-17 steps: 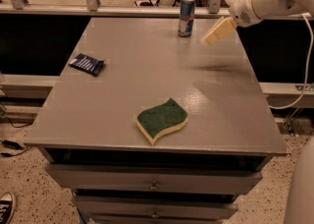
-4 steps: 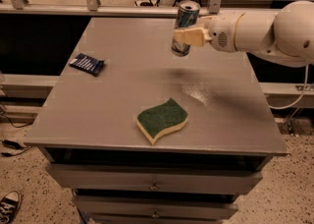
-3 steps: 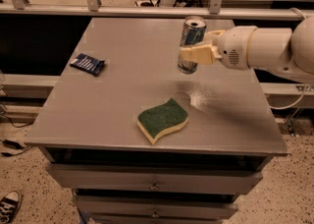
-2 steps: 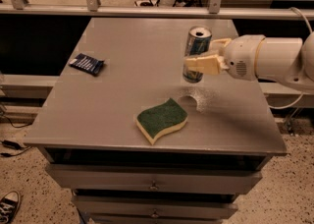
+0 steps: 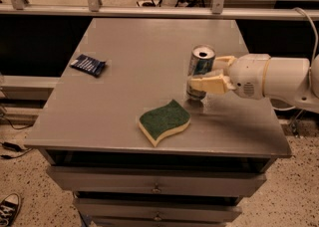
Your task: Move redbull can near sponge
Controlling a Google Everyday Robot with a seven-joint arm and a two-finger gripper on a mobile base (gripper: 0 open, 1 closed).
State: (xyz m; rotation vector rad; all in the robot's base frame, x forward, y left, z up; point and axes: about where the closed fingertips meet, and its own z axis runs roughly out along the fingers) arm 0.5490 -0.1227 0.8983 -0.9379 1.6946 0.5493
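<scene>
The redbull can (image 5: 200, 63) stands upright on the grey table (image 5: 134, 71), right of centre, its open silver top showing. My gripper (image 5: 208, 73) reaches in from the right and is shut on the can, one pale finger (image 5: 209, 84) across its front and the other behind it. The sponge (image 5: 164, 121), green on top with a pale yellow base, lies flat just in front and left of the can, a short gap between them.
A small dark blue striped packet (image 5: 88, 64) lies near the table's left edge. A rail with posts (image 5: 149, 9) runs behind the table. Drawers (image 5: 154, 183) sit below the front edge. My white arm (image 5: 279, 76) hangs over the right side.
The gripper has carried the can from the far back of the table forward and down. The can now sits on the table next to the sponge.
</scene>
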